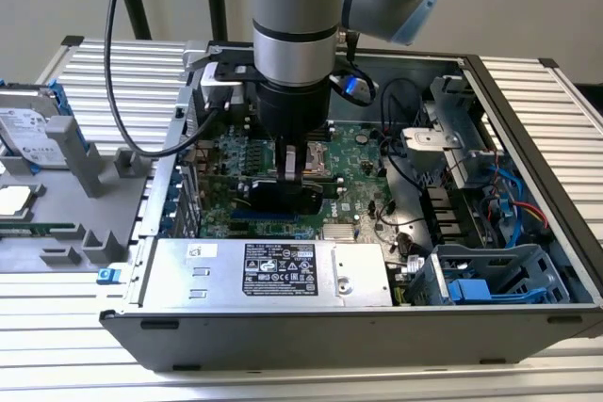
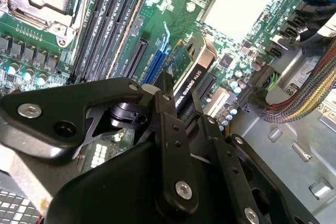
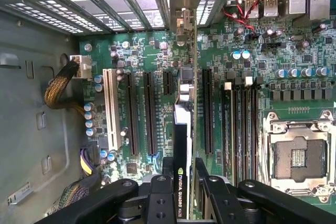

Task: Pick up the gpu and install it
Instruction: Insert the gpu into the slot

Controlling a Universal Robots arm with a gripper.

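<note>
My gripper reaches down into the open computer case and is shut on the gpu, a black card held upright on its edge over the green motherboard. In both wrist views the gpu shows edge-on between my fingers, with the gripper clamping its upper edge. The card lines up along the long expansion slots, and its metal bracket end is at the case's rear slot openings. Whether its lower edge sits in a slot is hidden.
A silver power supply lies along the case's near side. A blue drive cage and cables fill the exterior view's right. The bare CPU socket and memory slots flank the card. A hard drive rests outside the case.
</note>
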